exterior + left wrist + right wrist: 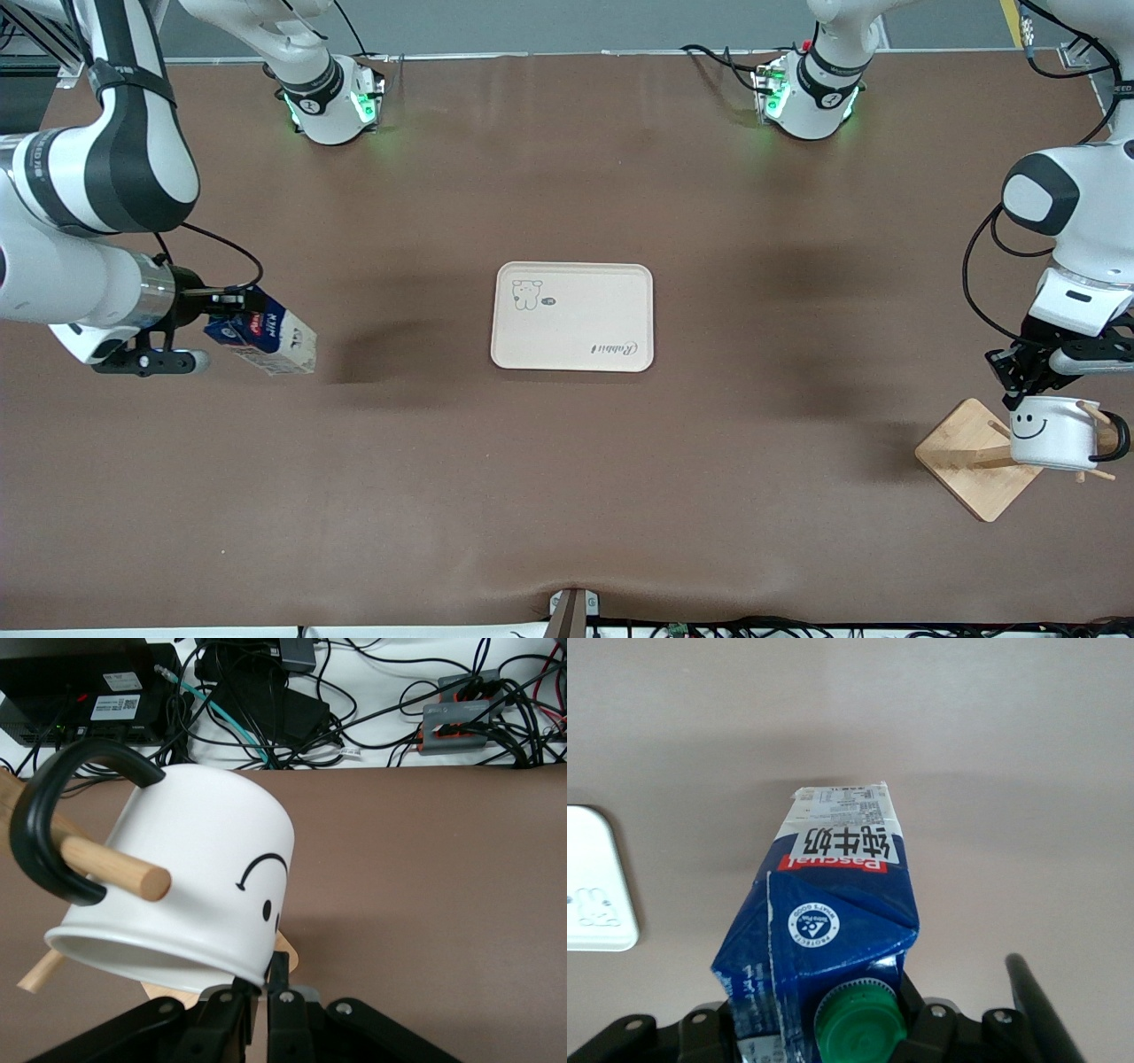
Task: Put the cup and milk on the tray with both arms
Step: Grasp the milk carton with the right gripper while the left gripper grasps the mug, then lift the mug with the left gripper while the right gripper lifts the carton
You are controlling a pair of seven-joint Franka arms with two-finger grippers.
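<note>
"Two grips on, tray point(572, 315) bare?"

"Yes. The cup point(1052, 431) hangs on a stand point(974, 461) peg at the left arm's end; the left gripper point(1019, 381) is pinched shut on its rim."

"And the milk point(263, 334)?"

"Tilted, its gable top clamped in the right gripper point(232, 306), over the table toward the right arm's end."

"Advice?"

"Slide the cup's handle along the peg before lifting. Level the milk, then set it down on the tray upright."

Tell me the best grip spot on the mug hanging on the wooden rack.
Probably the rim, where the left end effector already pinches it, one finger inside and one outside. The mug hangs mouth-out on a peg through its handle, so come from the open mouth side and draw it off along the peg.
</note>
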